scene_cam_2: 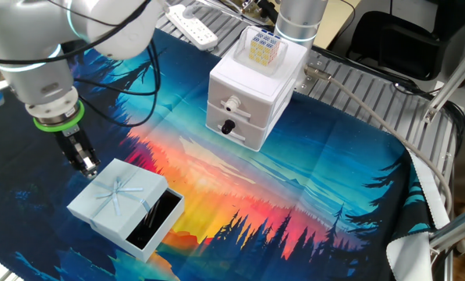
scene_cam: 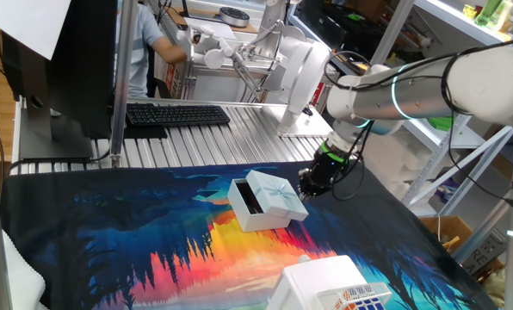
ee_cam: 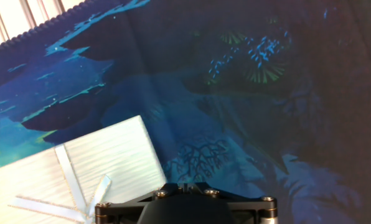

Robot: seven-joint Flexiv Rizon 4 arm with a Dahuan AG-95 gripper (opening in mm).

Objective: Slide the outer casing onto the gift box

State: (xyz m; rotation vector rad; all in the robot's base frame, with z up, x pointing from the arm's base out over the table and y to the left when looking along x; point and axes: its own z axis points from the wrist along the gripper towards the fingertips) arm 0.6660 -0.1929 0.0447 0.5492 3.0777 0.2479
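The outer casing (scene_cam: 274, 193), white with a pale-blue ribbon pattern, rests on top of the gift box and partly covers it. The gift box's dark interior shows at the casing's open end in the other fixed view too (scene_cam_2: 157, 218). The casing (scene_cam_2: 115, 195) lies flat there. My gripper (scene_cam: 312, 182) is low over the mat, its tip right at the casing's far end (scene_cam_2: 88, 164). The fingers look pressed together and hold nothing. In the hand view the casing (ee_cam: 79, 168) lies at the lower left; the fingertips are hidden there.
A larger white drawer box (scene_cam_2: 248, 94) with a colourful cube (scene_cam_2: 265, 48) on top stands on the mat (scene_cam_2: 295, 195); it shows at the front in one fixed view (scene_cam: 321, 280). A keyboard (scene_cam: 177, 114) and a white power strip (scene_cam_2: 190, 23) lie beyond the mat.
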